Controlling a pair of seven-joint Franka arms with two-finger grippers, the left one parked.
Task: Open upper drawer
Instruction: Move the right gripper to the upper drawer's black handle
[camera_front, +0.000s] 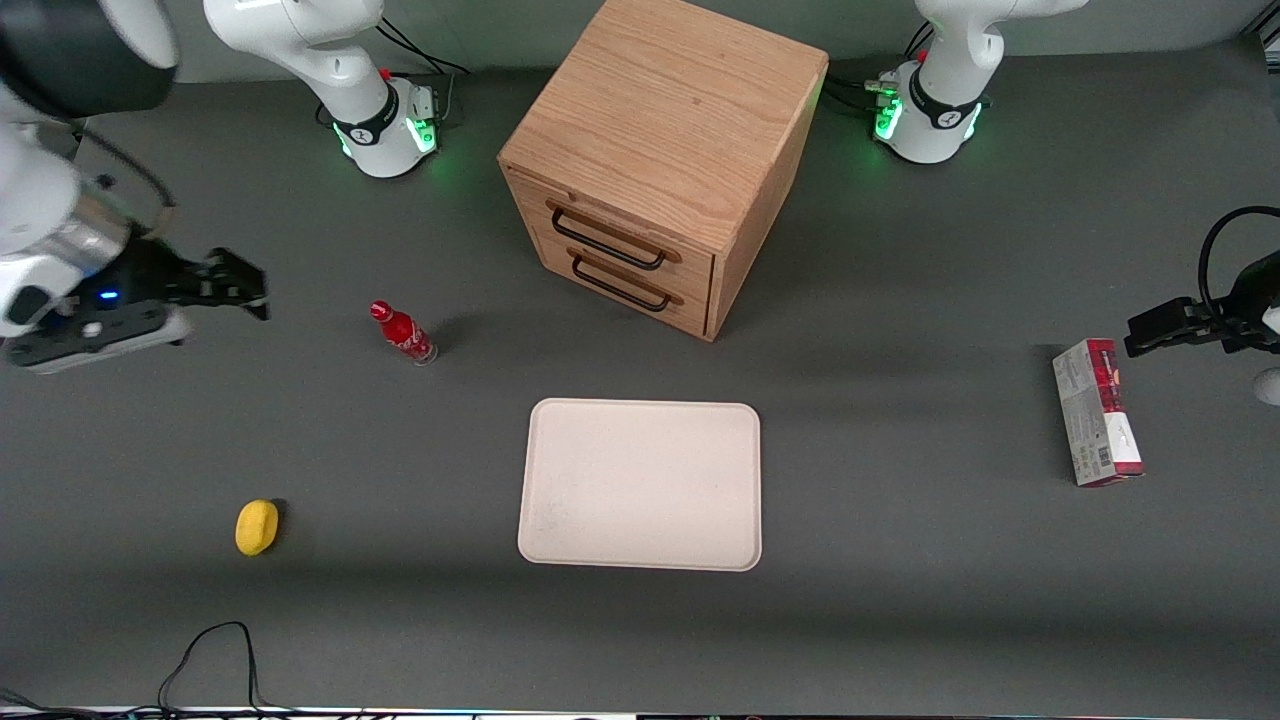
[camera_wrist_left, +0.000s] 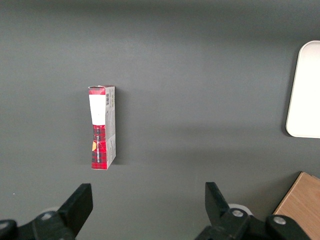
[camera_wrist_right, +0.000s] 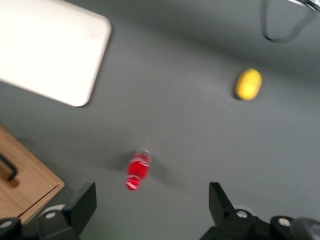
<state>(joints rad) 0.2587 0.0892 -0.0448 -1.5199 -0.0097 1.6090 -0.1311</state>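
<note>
The wooden cabinet (camera_front: 665, 140) stands at the back middle of the table. Its upper drawer (camera_front: 615, 232) is closed, with a long black wire handle (camera_front: 607, 240); the lower twin drawer (camera_front: 620, 285) sits just below, also closed. My gripper (camera_front: 240, 285) hovers above the table toward the working arm's end, well away from the cabinet, open and empty. In the right wrist view its fingers (camera_wrist_right: 82, 205) are spread wide above a red bottle (camera_wrist_right: 137, 170), and a corner of the cabinet (camera_wrist_right: 25, 175) shows.
A red bottle (camera_front: 403, 333) stands between my gripper and the cabinet. A cream tray (camera_front: 640, 485) lies nearer the front camera than the cabinet. A yellow lemon (camera_front: 256, 526) lies near the working arm's end. A red-and-white carton (camera_front: 1096, 412) lies toward the parked arm's end.
</note>
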